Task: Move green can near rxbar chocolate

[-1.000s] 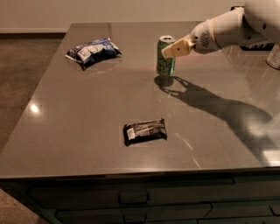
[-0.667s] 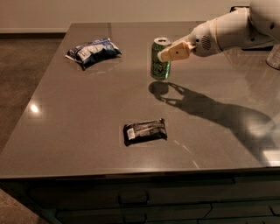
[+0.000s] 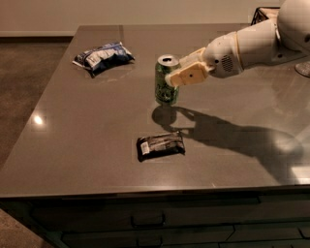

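Observation:
The green can (image 3: 165, 82) is slim and light green with a silver top and a dark logo. It is upright and held a little above the grey table (image 3: 72, 135); its shadow lies on the table below it. My gripper (image 3: 180, 72) reaches in from the right on a white arm and is shut on the can's upper right side. The rxbar chocolate (image 3: 161, 145), a flat dark wrapper with a white left end, lies on the table in front of the can, a short way below it in the view.
A blue-and-white snack bag (image 3: 103, 56) lies at the back left of the table. A dark wire object (image 3: 264, 13) stands at the far right back corner. The table's front edge runs across the bottom, with drawers below it.
My gripper has carried the green can to the left and toward the front of the table, closer to the rxbar chocolate. The bar and the snack bag have not moved.

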Controlling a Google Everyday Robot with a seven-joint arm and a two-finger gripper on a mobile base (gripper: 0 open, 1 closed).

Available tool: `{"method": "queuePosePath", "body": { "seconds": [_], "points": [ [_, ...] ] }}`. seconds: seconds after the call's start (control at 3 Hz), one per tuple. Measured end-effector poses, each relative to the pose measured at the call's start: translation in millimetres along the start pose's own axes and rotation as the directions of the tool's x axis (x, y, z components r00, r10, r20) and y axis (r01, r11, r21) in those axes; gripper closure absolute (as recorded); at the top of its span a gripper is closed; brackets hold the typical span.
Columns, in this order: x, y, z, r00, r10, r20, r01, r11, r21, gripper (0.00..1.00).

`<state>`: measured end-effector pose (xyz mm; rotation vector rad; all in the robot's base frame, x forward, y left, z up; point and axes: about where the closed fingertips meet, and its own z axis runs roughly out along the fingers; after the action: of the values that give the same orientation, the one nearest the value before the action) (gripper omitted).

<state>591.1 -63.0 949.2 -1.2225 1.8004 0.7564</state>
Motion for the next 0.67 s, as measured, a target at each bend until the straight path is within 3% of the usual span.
{"method": "queuePosePath", "body": {
  "seconds": [0.33,0.67],
  "points": [
    [7.7,23.8,6.0,0.998,-0.050,-0.023,0.049,0.9977,-0.046,0.84],
    [21.4,34.0,7.6,0.995,-0.083,-0.047,0.079,0.9942,-0.072,0.61]
  ]
}}
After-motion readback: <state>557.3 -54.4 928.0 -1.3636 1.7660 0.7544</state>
